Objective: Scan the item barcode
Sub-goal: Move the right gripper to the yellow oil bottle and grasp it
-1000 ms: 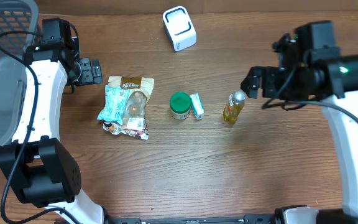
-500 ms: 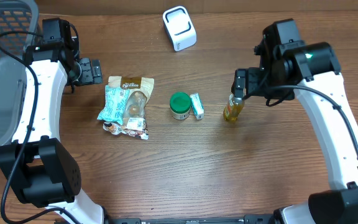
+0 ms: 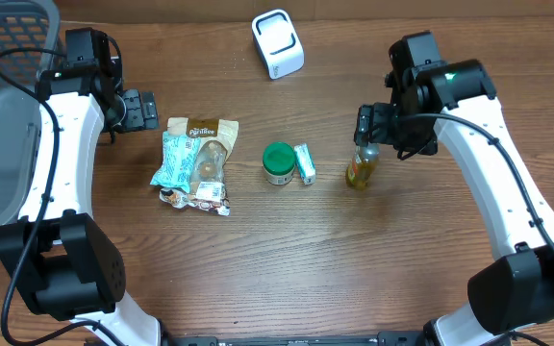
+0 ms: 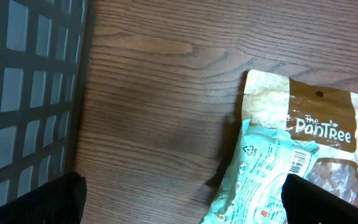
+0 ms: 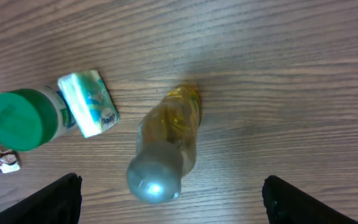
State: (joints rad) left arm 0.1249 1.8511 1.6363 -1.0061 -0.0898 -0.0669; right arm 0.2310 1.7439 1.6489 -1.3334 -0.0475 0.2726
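I'm looking at two arms built alike. The left arm (image 3: 61, 154) and the right arm (image 3: 508, 187) are both showing smooth white shells on the long links, with boxy black housings at the joints. A thin black cable (image 3: 50, 178) is running along each white link. A small green light (image 3: 447, 75) is glowing on the right arm's upper black housing. In both wrist views the fingers (image 4: 39, 199) are appearing as matte black wedges.

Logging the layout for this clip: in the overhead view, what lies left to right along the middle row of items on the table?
Pile of plastic snack pouches → round jar with green lid → small teal-and-white packet → yellow liquid bottle with silver cap.
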